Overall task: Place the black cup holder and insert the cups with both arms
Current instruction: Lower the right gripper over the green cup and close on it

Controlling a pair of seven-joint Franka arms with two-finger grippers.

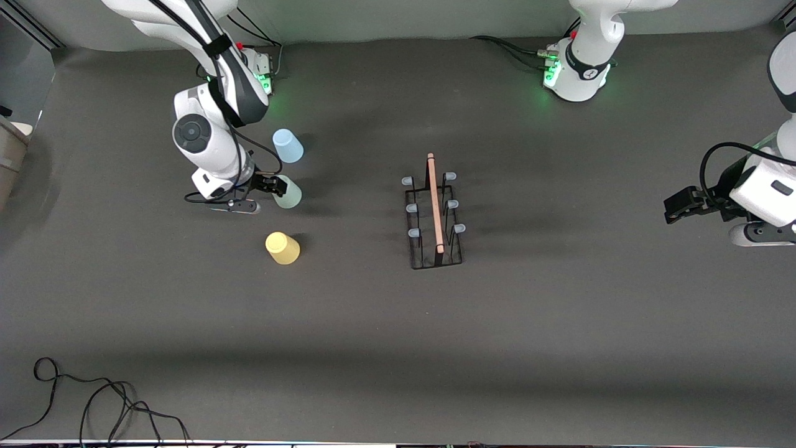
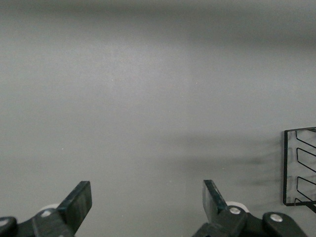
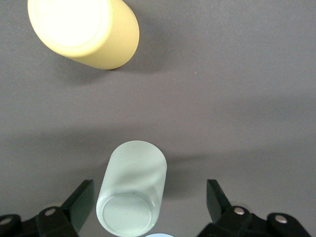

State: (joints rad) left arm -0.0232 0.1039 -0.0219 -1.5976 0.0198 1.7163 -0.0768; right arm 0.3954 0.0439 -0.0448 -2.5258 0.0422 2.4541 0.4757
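front: high overhead, faces arms | wrist views: low, close, seemingly downward

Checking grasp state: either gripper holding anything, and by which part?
Nothing held. Right gripper is open above the grey-green cup, fingers apart from its sides. Left gripper open over bare table.

Cups: light blue (image 1: 288,145), pale grey-green (image 1: 288,192), yellow (image 1: 283,247). Rack (image 1: 435,214): black wire, light wooden handle. Surface (image 1: 559,323): dark grey.
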